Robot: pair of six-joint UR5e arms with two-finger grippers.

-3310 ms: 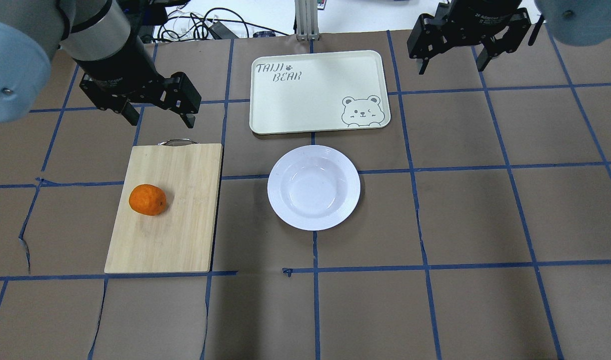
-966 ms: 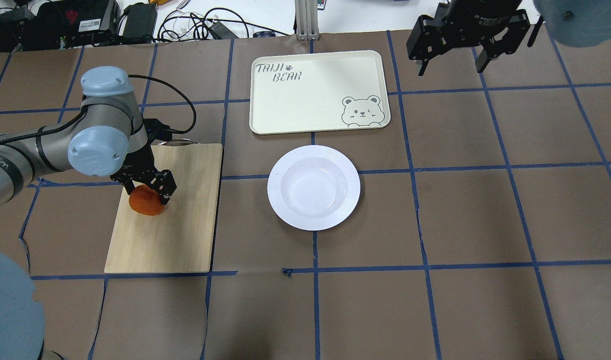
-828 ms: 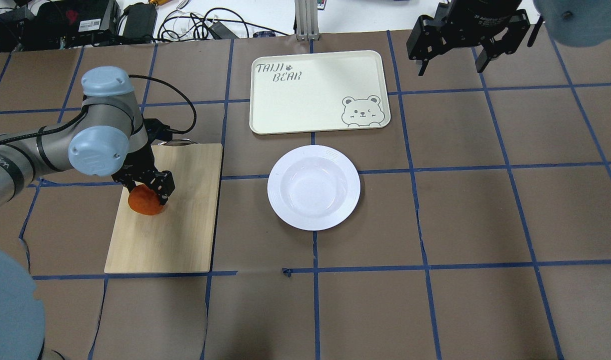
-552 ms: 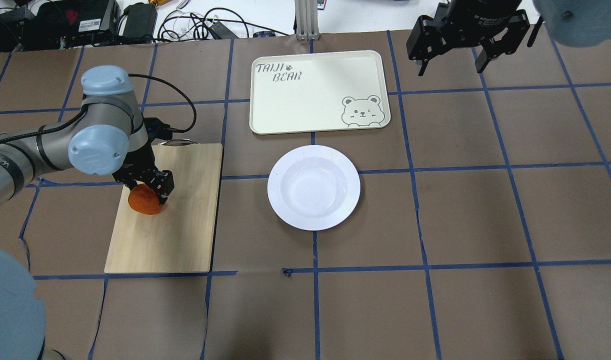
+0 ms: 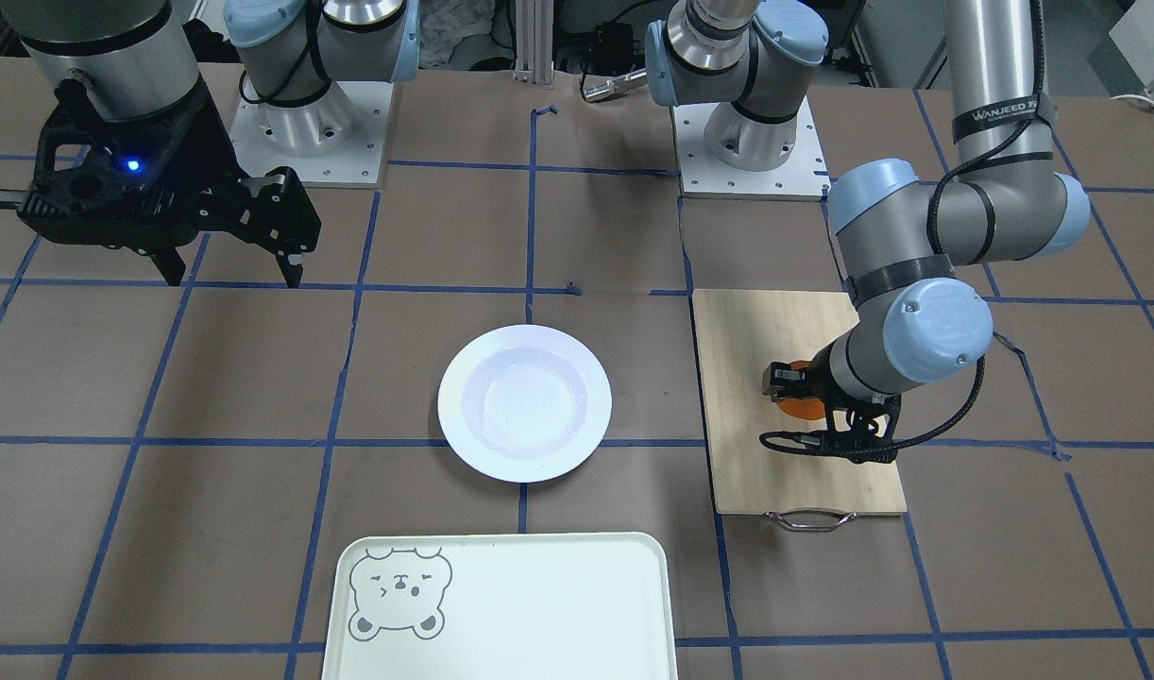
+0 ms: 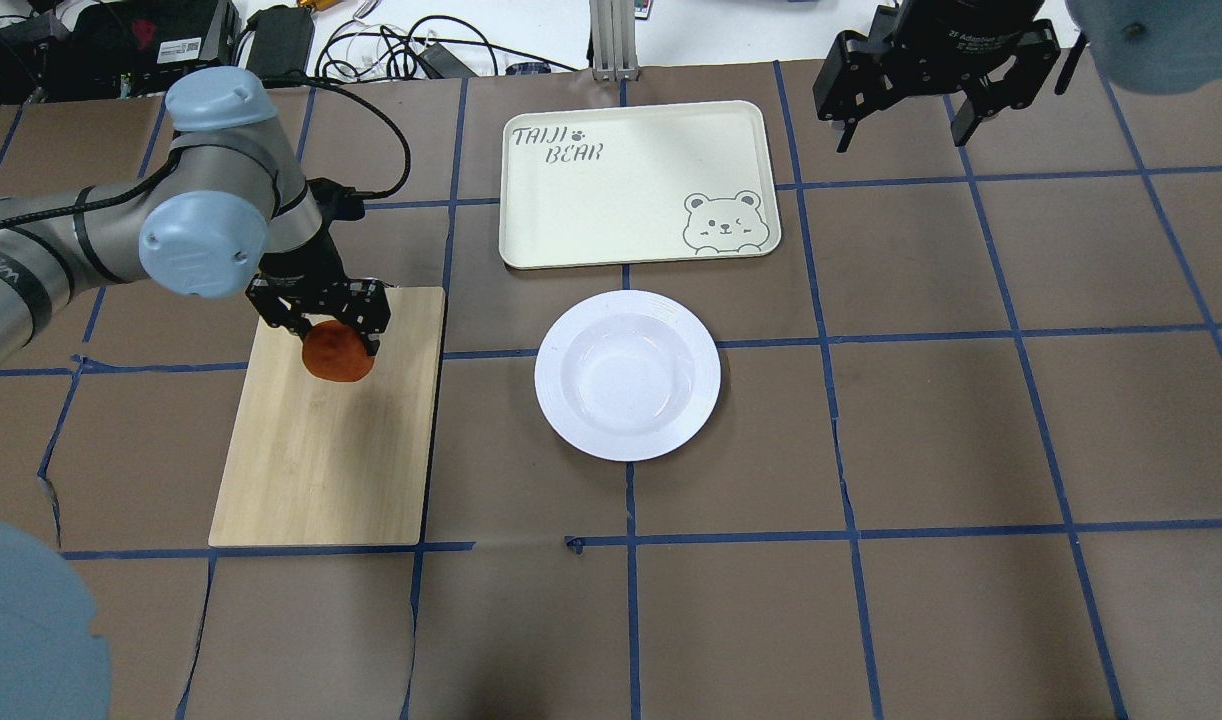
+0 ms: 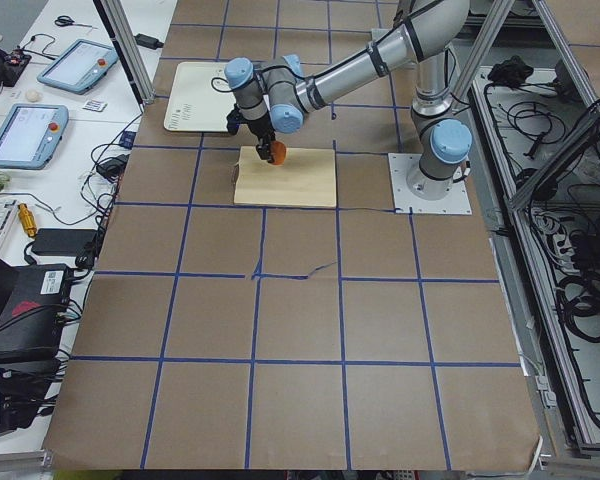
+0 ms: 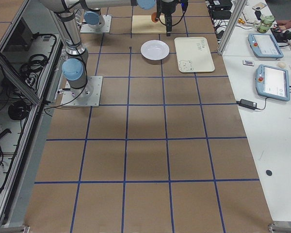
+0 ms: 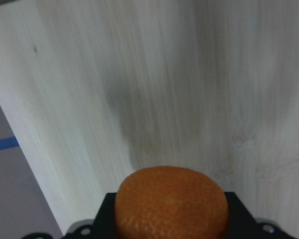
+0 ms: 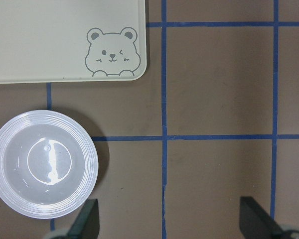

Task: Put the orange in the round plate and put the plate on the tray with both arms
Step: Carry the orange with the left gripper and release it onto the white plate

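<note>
**Surface** (image 6: 871,450), brown paper with a taped grid. We saw the smooth cream tray (image 6: 631,200), round-cornered, at the middle of the far edge. The flat bamboo cutting board (image 6: 321,470) lay toward the left edge. The glossy, ridged round plate (image 6: 626,375) sat empty at centre. The right pincer (image 6: 906,140) hung open near the far right corner. The left pincer (image 6: 331,335) gripped the dimpled orange (image 6: 337,360) over the board's far end. The plate lay to the orange's right, which we judged the left arm's nearer reach.

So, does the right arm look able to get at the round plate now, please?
Probably yes: the right pincer hangs open and empty, nothing standing between it and the round plate.
</note>
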